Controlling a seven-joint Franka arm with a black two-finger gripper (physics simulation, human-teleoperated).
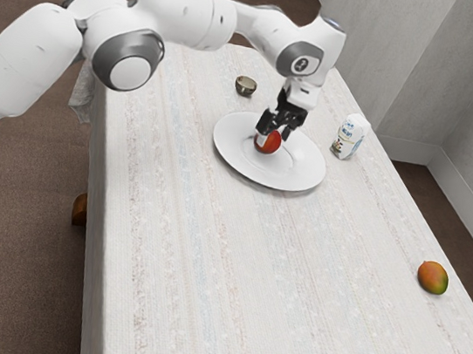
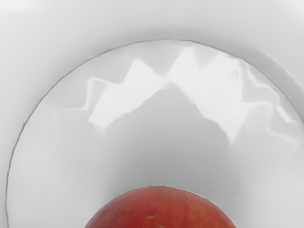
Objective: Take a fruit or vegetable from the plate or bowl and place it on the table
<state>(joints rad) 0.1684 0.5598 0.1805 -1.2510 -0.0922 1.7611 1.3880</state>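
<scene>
Reaching down over a white plate (image 1: 306, 182), the black gripper (image 1: 274, 136) stands wide about a red apple (image 1: 268, 145), which rests in the plate's well; closing off-center could send the apple rolling; pressing too low could knock the gripper against the plate and tilt it; too shallow a grasp risks a slip.

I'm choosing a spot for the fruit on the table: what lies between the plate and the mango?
Bare, faintly striped tablecloth lies between the plate and the mango, as the exterior view shows.
</scene>
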